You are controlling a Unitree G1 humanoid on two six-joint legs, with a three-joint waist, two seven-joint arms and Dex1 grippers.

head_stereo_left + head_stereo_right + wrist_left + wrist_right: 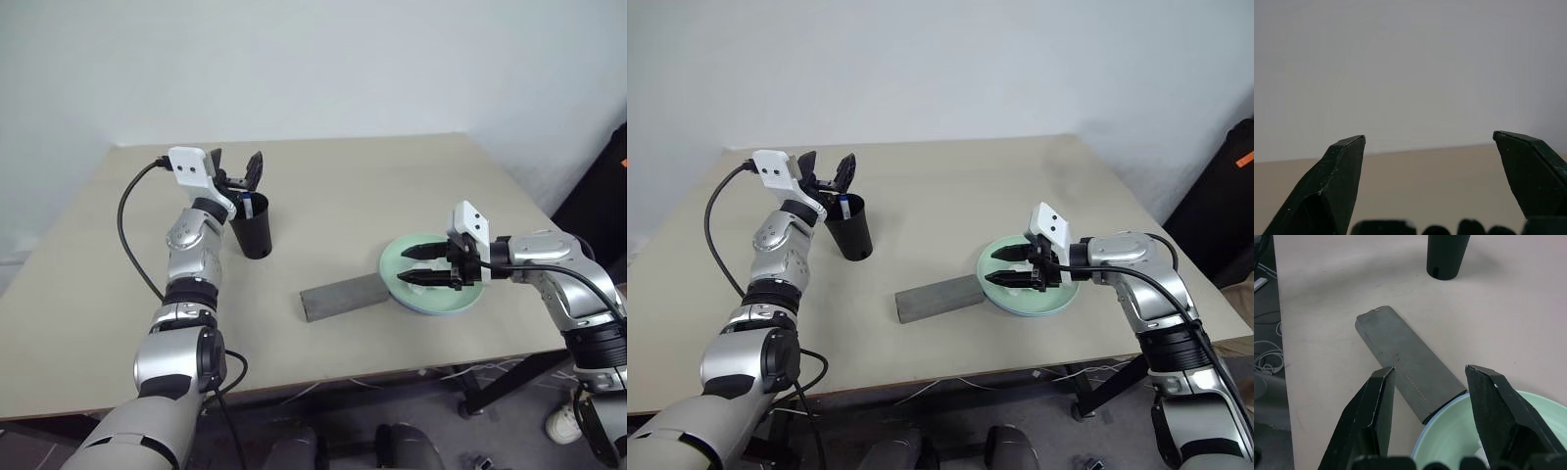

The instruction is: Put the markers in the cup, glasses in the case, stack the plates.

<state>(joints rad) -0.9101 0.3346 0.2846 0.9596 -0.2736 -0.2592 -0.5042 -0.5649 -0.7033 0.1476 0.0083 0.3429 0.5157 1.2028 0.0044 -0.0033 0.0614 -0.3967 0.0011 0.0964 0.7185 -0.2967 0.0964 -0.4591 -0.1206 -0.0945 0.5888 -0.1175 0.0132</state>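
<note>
While my left gripper (238, 168) hangs above the rim of the cup (253, 227), its fingers are spread wide with nothing between them, and a marker (249, 206) stands in the cup with its blue end poking up just below and beside those fingertips. I judge the marker step to be at or near done on that side; I cannot make out a second marker inside the dark cup. My right gripper (423, 265) hovers over the plates (1058, 302), mint green nested on light blue, with its fingers about half open and holding nothing that I can see; something small and white lies in the green plate near its fingertips, too hidden to name. What the coming move turns on is the case (1405, 363): it lies shut on the table (372, 186) between the two arms, its long axis running from the plates' rim, which one end touches, out to the left and slightly toward the table's near edge. It sits just ahead of the right fingers, so that arm is plainly the nearer one. I cannot see the glasses.
</note>
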